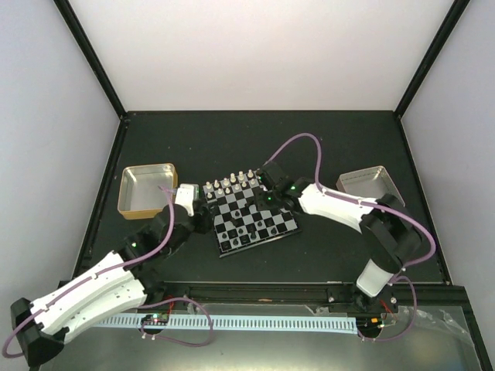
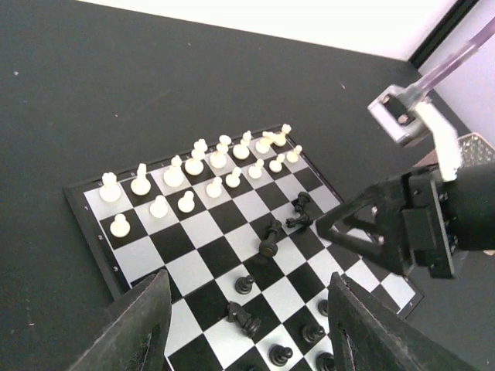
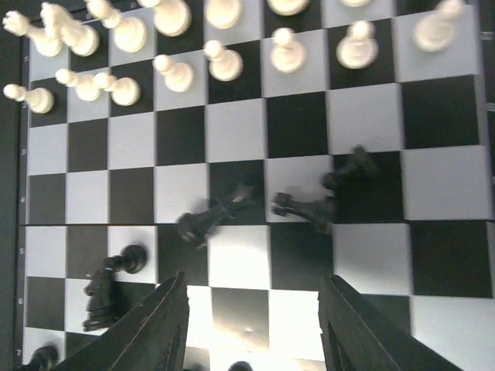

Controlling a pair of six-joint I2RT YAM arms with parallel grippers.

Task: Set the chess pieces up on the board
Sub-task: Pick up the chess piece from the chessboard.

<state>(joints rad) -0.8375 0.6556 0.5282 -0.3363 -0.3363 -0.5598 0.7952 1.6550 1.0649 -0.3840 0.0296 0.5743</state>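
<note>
The board lies mid-table. White chess pieces stand in two rows along its far side. Several black chess pieces are on the near half: a few upright pawns, a toppled knight and toppled pieces near the middle. My left gripper hovers open over the board's left part, above the knight, holding nothing. My right gripper hangs open over the centre, with fallen black pieces just beyond its fingertips. In the top view the left gripper and the right gripper face each other across the board.
A shallow metal tray sits left of the board and a second tray to the right, behind the right arm. The right gripper's body reaches over the board's right corner in the left wrist view. Dark tabletop surrounds the board.
</note>
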